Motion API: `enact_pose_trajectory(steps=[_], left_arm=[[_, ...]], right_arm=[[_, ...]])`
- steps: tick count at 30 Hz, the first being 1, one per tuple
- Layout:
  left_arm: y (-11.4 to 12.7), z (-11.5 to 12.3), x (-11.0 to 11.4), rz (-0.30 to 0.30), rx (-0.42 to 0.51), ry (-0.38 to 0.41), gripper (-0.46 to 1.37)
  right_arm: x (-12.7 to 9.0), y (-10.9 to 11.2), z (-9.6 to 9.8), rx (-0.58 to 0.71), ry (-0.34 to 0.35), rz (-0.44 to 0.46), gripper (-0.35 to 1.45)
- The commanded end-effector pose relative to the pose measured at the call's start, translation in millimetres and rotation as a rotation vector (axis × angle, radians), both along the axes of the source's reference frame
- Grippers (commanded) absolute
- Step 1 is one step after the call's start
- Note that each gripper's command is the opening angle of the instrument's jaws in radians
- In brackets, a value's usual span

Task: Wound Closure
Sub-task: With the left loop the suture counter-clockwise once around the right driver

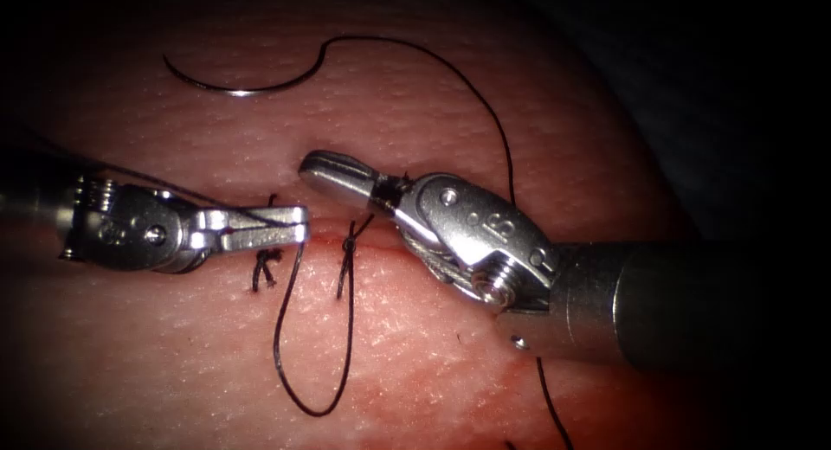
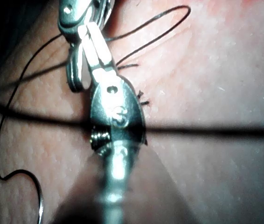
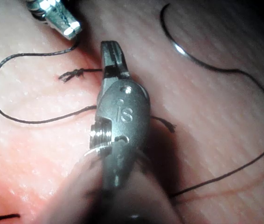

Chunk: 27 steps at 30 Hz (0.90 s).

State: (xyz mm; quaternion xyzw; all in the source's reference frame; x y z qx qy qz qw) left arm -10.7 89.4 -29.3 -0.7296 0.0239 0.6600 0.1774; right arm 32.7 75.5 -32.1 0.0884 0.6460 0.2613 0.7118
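Needle lies free on tissue, far side of cut, not in tissue, no tool on it. Thread runs from it, partly hidden behind right tool; that tool pressed together, holding nothing visible. Left tool lies level over cut, pinching thread, loop hanging near.

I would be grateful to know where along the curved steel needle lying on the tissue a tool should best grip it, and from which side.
The curved steel needle lies flat and free on the tissue, on the far side of the cut, held by neither tool. Probably grip its body nearer the end where the black thread attaches, not the tip. Come from above, jaws across the wire, since it lies flat.
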Motion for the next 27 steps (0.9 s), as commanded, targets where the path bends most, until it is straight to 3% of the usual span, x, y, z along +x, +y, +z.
enact_pose_trajectory(steps=[1,3,8,13,18,24,27], left_arm=[[0.1,-0.1,-0.3,0.023,0.022,-0.005,-0.35],[0.9,-0.2,-0.8,0.040,0.057,0.000,-0.35],[2.6,0.2,-1.7,0.089,0.144,0.015,-0.35],[4.1,1.4,-1.8,0.097,0.162,0.021,-0.35],[4.9,3.0,-1.9,0.093,0.150,0.027,-0.35],[4.6,4.7,-1.9,0.095,0.123,0.036,-0.35],[4.0,5.2,-1.9,0.096,0.115,0.038,-0.35]], right_arm=[[-0.1,0.5,0.2,-0.075,-0.027,-0.051,-0.35],[0.8,0.4,-0.1,-0.209,-0.050,-0.174,-0.35],[1.8,0.5,-2.0,-0.395,0.007,-0.333,-0.35],[2.5,0.4,-3.8,-0.512,0.075,-0.396,-0.35],[2.8,-0.7,-4.4,-0.572,0.145,-0.357,-0.35],[1.6,-1.5,-4.4,-0.610,0.171,-0.274,-0.35],[0.7,-1.9,-4.1,-0.627,0.171,-0.188,-0.35]])
